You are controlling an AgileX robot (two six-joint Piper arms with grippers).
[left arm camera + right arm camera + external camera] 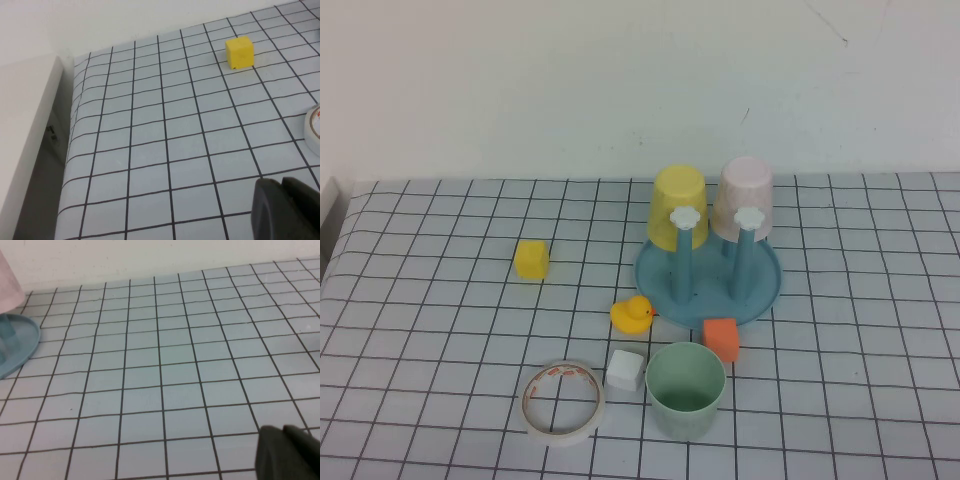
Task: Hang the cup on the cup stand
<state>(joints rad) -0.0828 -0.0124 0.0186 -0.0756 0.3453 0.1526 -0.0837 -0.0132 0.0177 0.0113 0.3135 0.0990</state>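
Observation:
The pale mint-green cup (686, 389) stands upright, mouth up, near the table's front edge. Behind it is the blue cup stand (712, 280) with white flower-capped pegs. A yellow cup (678, 207) and a pale pink cup (743, 200) hang upside down on its rear pegs; two front pegs are bare. Neither arm shows in the high view. My left gripper (281, 183) is shut over bare cloth at the table's left side. My right gripper (281, 430) is shut too, hovering over bare cloth to the right of the stand (17, 342). Both hold nothing.
An orange block (721, 339) lies between cup and stand. A white block (625, 371), a roll of tape (563, 402) and a yellow duck (632, 315) sit left of the cup. A yellow cube (531, 259) lies further left. The table's left edge (70, 145) drops off.

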